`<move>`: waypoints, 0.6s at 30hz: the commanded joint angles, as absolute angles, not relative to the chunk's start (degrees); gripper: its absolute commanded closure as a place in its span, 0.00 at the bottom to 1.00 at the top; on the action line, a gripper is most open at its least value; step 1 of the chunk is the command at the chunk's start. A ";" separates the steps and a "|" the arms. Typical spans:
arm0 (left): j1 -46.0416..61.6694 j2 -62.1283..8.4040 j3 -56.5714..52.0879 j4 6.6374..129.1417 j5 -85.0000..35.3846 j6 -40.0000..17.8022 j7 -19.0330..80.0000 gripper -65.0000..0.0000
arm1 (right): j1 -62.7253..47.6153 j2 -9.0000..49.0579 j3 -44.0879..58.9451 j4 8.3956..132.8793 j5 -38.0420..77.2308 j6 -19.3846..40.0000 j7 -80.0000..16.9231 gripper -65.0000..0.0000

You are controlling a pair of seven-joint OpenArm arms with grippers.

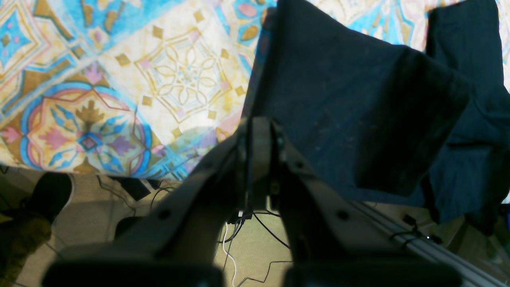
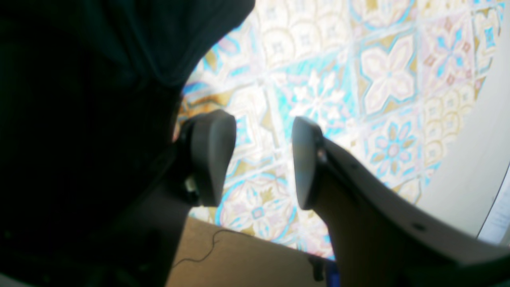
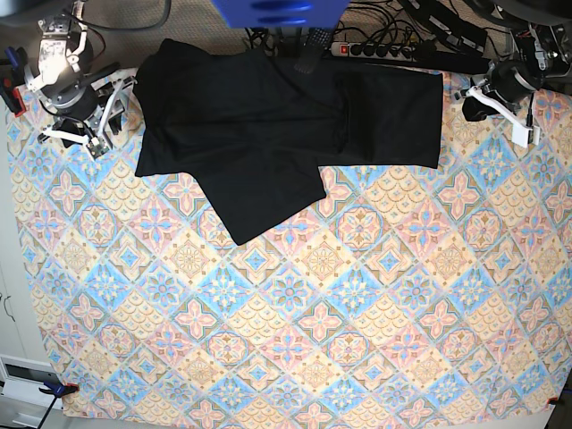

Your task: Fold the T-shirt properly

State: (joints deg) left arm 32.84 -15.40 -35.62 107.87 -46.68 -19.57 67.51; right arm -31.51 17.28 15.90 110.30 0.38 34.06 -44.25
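Your shirt (image 3: 268, 125) lies on the patterned cloth (image 3: 357, 322) at the bench's far edge in the base view, partly folded over itself. Your left tool (image 1: 259, 123) is pressed together beside it; your right tool (image 2: 263, 159) stands spread near the opposite side, pinching nothing.

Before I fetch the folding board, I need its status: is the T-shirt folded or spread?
Only partly folded: the T-shirt has one side doubled over, a sleeve sticking out.
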 commanded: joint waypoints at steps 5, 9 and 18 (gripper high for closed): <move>33.01 -16.13 -35.82 108.79 -47.16 -19.82 66.86 0.99 | -31.60 17.89 16.22 111.08 0.84 33.89 -46.37 0.60; 32.92 -16.04 -35.74 108.79 -47.08 -19.82 66.86 0.99 | -31.60 17.89 16.22 111.08 0.84 33.89 -46.73 0.60; 32.92 -16.04 -35.74 108.79 -47.08 -19.82 66.95 0.99 | -31.69 17.80 16.22 111.08 0.92 33.89 -46.81 0.60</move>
State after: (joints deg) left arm 32.71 -15.38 -35.44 107.87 -46.50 -19.57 67.53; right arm -31.59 17.12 15.90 110.30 0.43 34.06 -47.40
